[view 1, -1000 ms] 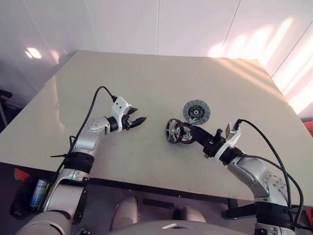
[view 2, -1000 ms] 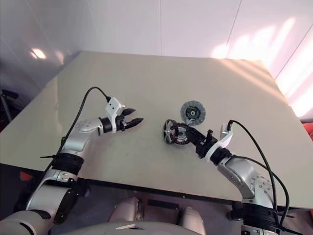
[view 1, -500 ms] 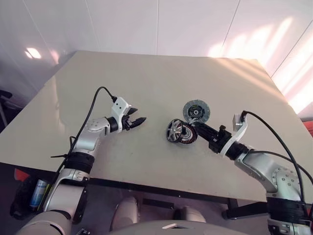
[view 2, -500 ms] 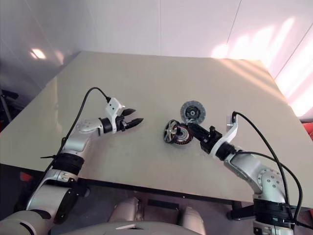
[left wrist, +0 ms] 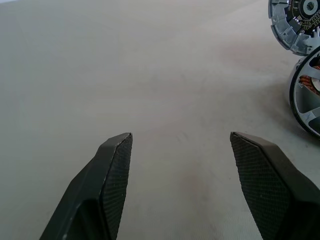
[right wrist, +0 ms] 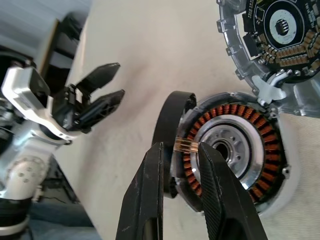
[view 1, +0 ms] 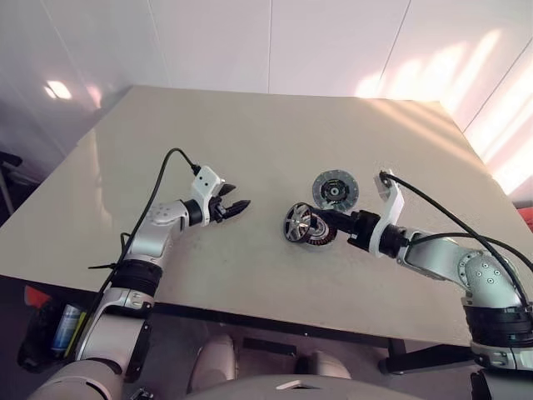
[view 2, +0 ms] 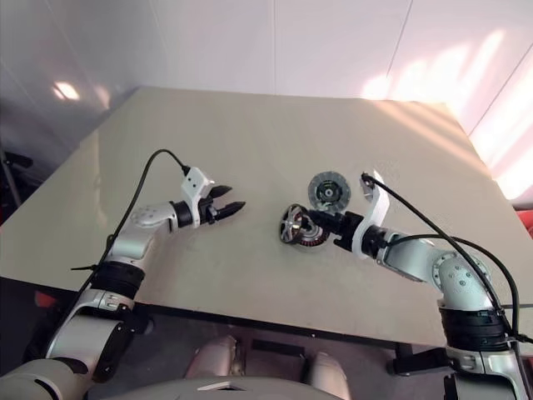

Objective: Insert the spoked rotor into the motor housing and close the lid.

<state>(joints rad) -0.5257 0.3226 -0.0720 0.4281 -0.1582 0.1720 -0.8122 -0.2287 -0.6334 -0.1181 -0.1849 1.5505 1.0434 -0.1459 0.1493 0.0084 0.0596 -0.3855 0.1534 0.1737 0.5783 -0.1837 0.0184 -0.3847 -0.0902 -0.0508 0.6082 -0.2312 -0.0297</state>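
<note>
The spoked rotor (view 1: 291,222) stands on edge, its silver spoked face toward my left side, leaning on the motor housing (right wrist: 260,150). The housing lies flat with its copper windings up. My right gripper (right wrist: 181,147) reaches in over the housing from the right. It is shut on the rotor's central shaft, which sticks out over the housing. The lid (view 1: 335,190) lies just behind the housing, ringed inner face up, touching its rim. My left gripper (view 1: 235,205) hovers open to the left of the rotor, pointing at it, with nothing between its fingers.
The beige table (view 1: 250,125) is bare apart from these parts. Its front edge runs close below both arms. A black cable loops off each wrist.
My right wrist has rolled and the forearm has swung up and outward to the right. Its fingers stayed at the rotor beside the housing. The left arm has not moved.
</note>
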